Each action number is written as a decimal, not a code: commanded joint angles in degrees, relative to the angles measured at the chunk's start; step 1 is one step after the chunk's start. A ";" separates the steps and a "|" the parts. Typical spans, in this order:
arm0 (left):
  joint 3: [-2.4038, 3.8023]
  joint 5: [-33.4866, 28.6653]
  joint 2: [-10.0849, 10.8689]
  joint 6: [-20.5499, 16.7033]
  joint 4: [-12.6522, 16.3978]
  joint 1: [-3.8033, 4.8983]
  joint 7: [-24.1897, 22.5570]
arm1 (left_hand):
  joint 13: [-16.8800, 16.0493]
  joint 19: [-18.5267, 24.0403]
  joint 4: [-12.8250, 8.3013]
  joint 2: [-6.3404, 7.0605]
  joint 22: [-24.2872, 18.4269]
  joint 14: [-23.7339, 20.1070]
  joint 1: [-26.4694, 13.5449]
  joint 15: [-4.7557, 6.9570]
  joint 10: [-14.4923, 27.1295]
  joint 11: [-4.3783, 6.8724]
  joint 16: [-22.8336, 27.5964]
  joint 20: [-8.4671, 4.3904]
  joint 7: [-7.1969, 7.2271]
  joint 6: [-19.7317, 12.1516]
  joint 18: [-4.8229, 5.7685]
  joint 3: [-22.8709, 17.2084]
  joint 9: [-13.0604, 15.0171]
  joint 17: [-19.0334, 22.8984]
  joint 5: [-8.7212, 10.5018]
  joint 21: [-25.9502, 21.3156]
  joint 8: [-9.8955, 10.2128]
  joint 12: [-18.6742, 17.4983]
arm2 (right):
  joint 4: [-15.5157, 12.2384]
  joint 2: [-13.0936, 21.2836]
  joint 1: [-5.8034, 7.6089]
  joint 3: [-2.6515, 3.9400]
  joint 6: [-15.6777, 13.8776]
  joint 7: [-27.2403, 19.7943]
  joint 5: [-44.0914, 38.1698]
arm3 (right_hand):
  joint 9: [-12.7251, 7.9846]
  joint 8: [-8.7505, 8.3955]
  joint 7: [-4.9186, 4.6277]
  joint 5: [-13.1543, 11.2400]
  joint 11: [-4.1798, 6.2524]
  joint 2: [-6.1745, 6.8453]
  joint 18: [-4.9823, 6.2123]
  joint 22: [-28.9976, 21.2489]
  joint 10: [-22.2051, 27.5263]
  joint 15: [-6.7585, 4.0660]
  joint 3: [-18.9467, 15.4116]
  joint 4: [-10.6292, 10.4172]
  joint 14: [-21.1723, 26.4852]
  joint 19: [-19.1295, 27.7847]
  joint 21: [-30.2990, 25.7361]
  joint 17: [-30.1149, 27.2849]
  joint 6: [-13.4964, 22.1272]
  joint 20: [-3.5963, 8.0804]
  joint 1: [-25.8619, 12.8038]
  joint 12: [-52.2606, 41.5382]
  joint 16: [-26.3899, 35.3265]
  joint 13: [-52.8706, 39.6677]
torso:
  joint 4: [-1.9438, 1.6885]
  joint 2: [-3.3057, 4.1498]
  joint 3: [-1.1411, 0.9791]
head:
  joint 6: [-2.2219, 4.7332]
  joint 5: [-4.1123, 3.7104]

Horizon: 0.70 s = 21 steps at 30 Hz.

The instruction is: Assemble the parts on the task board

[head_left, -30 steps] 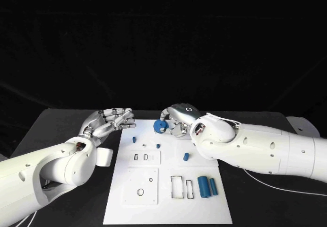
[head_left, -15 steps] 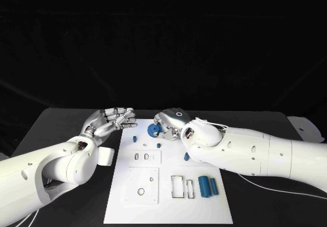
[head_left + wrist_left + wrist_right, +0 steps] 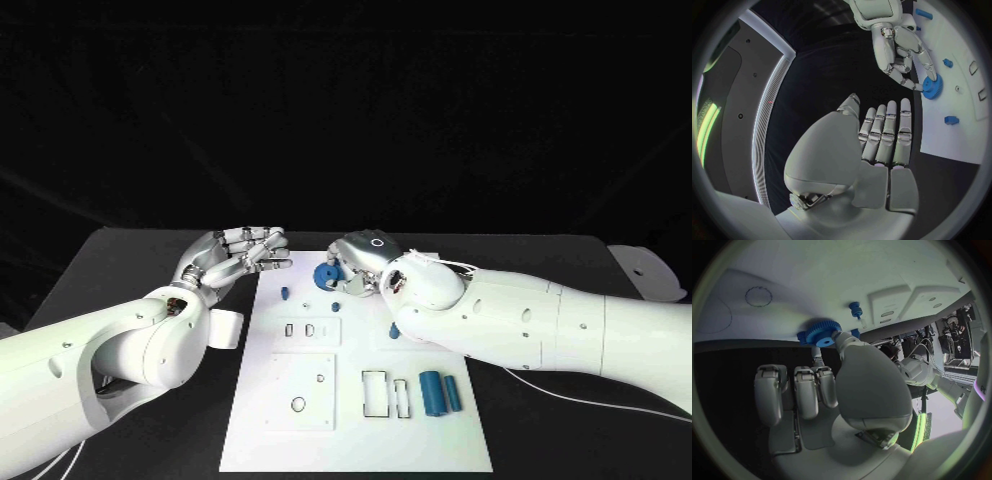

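Observation:
The white task board (image 3: 281, 395) lies in the middle of the table. My right hand (image 3: 364, 260) hovers over its far end and pinches a blue gear (image 3: 327, 271) between thumb and fingertips. The right wrist view has the gear (image 3: 820, 333) at the fingertips, close over the board (image 3: 817, 275), beside a small blue peg (image 3: 855, 309). My left hand (image 3: 235, 256) is raised off the board's far left corner, fingers straight and side by side, holding nothing. From the left wrist, that hand (image 3: 881, 145) faces the right hand (image 3: 897, 45) and the gear (image 3: 930, 86).
Small blue pegs stand on the board at its far part (image 3: 286, 293), (image 3: 335, 307), (image 3: 394, 329). Two blue cylinders (image 3: 430, 392), (image 3: 451, 396) lie at the near right beside rectangular slots. Round and oblong holes mark the board's left half. Black table surrounds it.
My right hand has carried the gear a little to the left and lower over the board's far end. The left hand has stayed in place.

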State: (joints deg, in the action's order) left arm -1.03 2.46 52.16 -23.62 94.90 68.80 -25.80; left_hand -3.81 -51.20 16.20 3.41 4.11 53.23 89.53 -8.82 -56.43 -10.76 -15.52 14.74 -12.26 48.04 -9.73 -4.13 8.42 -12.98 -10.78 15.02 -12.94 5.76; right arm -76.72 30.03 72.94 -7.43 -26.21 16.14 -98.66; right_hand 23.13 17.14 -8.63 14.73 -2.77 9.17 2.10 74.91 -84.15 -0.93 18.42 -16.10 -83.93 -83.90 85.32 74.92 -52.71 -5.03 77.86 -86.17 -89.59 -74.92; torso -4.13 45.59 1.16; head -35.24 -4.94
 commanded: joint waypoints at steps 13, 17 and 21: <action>0.05 -0.13 -0.14 1.02 -0.01 0.07 -0.39 | 0.02 -0.33 -0.10 0.23 -0.09 -0.32 0.09 0.08 -0.16 -0.31 0.33 0.17 -1.77 -0.35 -0.82 -0.32 -0.08 -0.13 0.26 -0.41 0.21 -0.32 | 0.83 -1.04 -0.15 -0.18 1.88 1.19 -0.54 | -0.66 -3.82 -0.13 -2.62 -1.15 1.65 -0.69 10.17 -1.99 0.70 0.09 -0.43 -5.97 -2.87 0.09 14.65 2.07 -0.58 -2.94 1.61 -0.30 -10.48 | -0.05 0.00 -0.03 | -0.06 -0.16; 0.05 -0.13 -0.09 0.99 -0.03 0.07 -0.39 | 0.02 -0.33 -0.09 0.23 -0.10 -0.32 0.08 0.08 -0.15 -0.31 0.36 0.18 -1.78 -0.36 -0.82 -0.33 -0.09 -0.15 0.26 -0.43 0.23 -0.36 | 0.67 -0.78 -0.18 -0.20 2.09 1.14 0.14 | -0.82 -4.81 -0.43 -3.78 -1.48 1.66 -0.67 10.18 -1.76 1.05 -0.90 -0.57 -5.97 -2.85 0.05 14.64 2.59 -0.98 -4.99 1.92 -0.29 -10.27 | -0.02 0.00 -0.02 | -0.23 -0.25; 0.05 -0.13 -0.06 0.98 0.00 0.07 -0.39 | 0.02 -0.33 -0.09 0.23 -0.10 -0.32 0.08 0.08 -0.15 -0.31 0.36 0.18 -1.78 -0.36 -0.82 -0.33 -0.09 -0.15 0.26 -0.43 0.23 -0.36 | 0.59 -0.54 -0.19 -0.21 2.34 1.04 0.85 | -0.81 -4.81 -0.43 -3.75 -1.48 1.66 -0.69 10.25 -1.81 1.05 -0.92 -0.53 -5.97 -2.89 0.11 14.64 2.55 -0.99 -4.99 1.84 -0.30 -10.34 | 0.06 0.02 -0.05 | -0.19 -0.22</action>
State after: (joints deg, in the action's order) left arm -1.03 2.46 52.17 -23.60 94.79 68.80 -25.78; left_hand -3.81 -51.20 16.20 3.41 4.07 53.24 89.53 -8.82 -56.43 -10.76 -15.52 14.74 -12.26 48.04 -9.73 -4.13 8.42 -13.06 -10.78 14.80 -12.94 5.76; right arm -76.03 29.43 72.80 -7.63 -24.98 16.89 -98.28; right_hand 22.36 12.50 -9.12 11.16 -3.70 10.86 2.12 74.94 -84.03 -0.41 17.69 -16.67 -84.02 -83.91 85.32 74.91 -50.44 -5.67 73.28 -84.39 -89.58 -74.91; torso -4.14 45.59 1.12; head -35.43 -5.14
